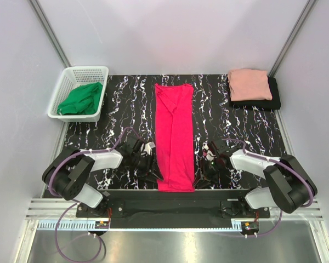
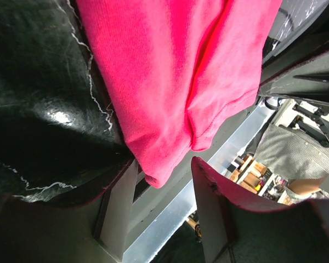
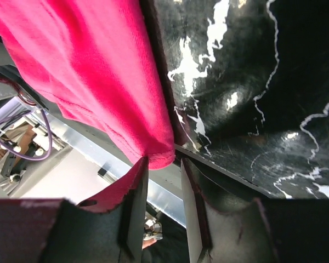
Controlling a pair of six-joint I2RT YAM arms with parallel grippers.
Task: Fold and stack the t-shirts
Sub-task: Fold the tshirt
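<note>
Top external view: the crimson-pink t-shirt (image 1: pixel 174 137) lies as a long narrow strip down the middle of the black marbled surface (image 1: pixel 236 131), with its near hem at the front edge. The left claw (image 1: pixel 153 171) and right claw (image 1: pixel 202 169) flank the hem's two corners. In the wrist views both are released, jaws apart, with a cloth corner just at each mouth, ungripped. At far right, the salmon-pink t-shirt (image 1: pixel 248 83) sits folded on the black t-shirt (image 1: pixel 271 98). A green cloth (image 1: pixel 82 99) lies in the white basket (image 1: pixel 57 105).
</note>
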